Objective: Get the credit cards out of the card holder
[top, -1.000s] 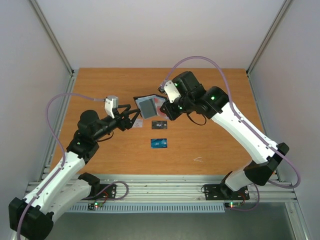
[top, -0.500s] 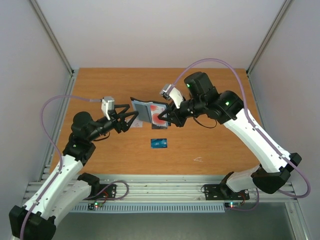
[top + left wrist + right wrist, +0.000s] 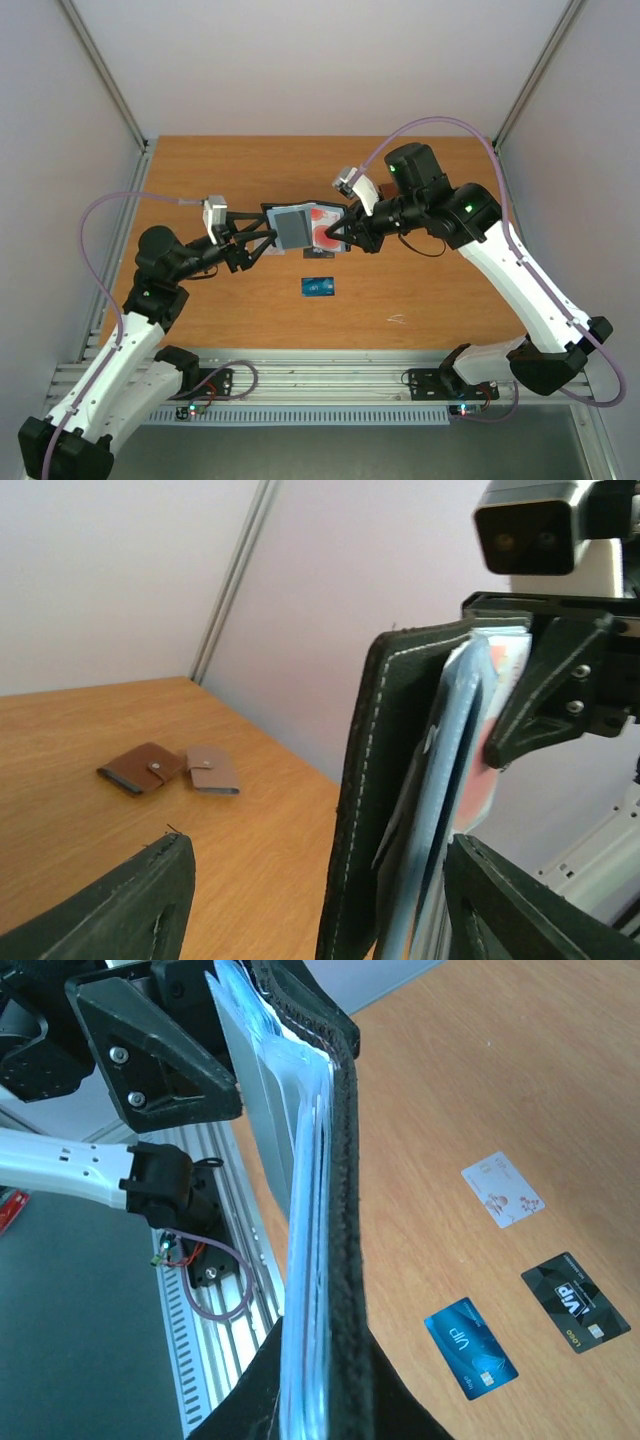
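Loose cards (image 3: 470,1348) (image 3: 575,1302) (image 3: 503,1203): three. Card holder (image 3: 365,810): one. Wallets (image 3: 138,768) (image 3: 212,770): two.

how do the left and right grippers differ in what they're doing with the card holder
The right gripper is shut on the card holder and holds it up on edge; the left gripper is open, its fingers spread either side of the holder without clamping it. The right gripper reaches in from the right, the left gripper from the left. Both are raised above the table and meet at the holder.
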